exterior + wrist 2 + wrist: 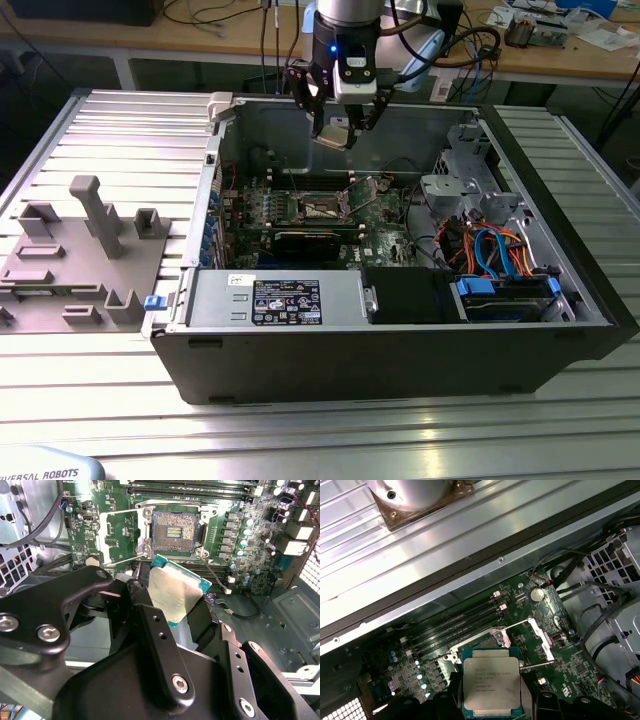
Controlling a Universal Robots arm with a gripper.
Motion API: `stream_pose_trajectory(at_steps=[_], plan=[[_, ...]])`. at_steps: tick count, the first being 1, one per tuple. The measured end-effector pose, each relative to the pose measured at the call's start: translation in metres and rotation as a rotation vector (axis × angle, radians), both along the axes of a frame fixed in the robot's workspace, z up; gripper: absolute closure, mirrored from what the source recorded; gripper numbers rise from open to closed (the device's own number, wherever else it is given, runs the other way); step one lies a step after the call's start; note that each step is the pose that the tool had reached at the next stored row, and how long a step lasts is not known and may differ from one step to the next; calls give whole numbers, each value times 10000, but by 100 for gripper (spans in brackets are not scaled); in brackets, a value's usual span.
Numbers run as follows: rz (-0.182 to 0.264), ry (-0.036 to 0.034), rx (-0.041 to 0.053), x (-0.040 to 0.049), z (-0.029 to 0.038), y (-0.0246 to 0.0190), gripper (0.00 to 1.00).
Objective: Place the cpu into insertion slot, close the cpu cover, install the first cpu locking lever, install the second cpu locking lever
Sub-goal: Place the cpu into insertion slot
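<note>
The gripper (338,128) clamps the cpu (175,592) by two opposite edges, well above the insertion slot (175,530) inside the open computer case (400,350). The cpu cover (117,535) lies swung open beside the slot, so the way down looks free. Done well, the cpu goes in level, squared to the slot's rim and lowered straight, never slid across the contacts. Its corner mark and the slot's notches are too small to make out. In the first wrist view the cpu hides most of the slot.
</note>
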State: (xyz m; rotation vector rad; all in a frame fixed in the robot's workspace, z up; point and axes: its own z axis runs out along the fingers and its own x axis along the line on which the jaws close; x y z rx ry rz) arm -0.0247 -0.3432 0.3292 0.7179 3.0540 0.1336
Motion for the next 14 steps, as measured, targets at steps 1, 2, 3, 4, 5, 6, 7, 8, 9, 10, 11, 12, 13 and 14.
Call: stream_pose_trajectory(at_steps=[1,2,3,4,5,6,7,8,9,10,11,12,13,14], plan=[[-4,0,0,0,0,0,46],[-8,0,-1,0,0,0,46],[-14,0,0,0,-1,0,46],[-17,0,0,0,-1,0,46],[-36,0,0,0,-3,0,46],[-53,0,0,0,-4,0,46],[-56,0,0,0,-4,0,46],[-59,0,0,0,-5,0,46],[-65,0,0,0,-5,0,46],[-69,0,0,0,-5,0,46],[-73,0,0,0,-5,0,46],[-76,0,0,0,-6,0,46],[-81,0,0,0,-6,0,46],[-85,0,1,0,-7,0,46]])
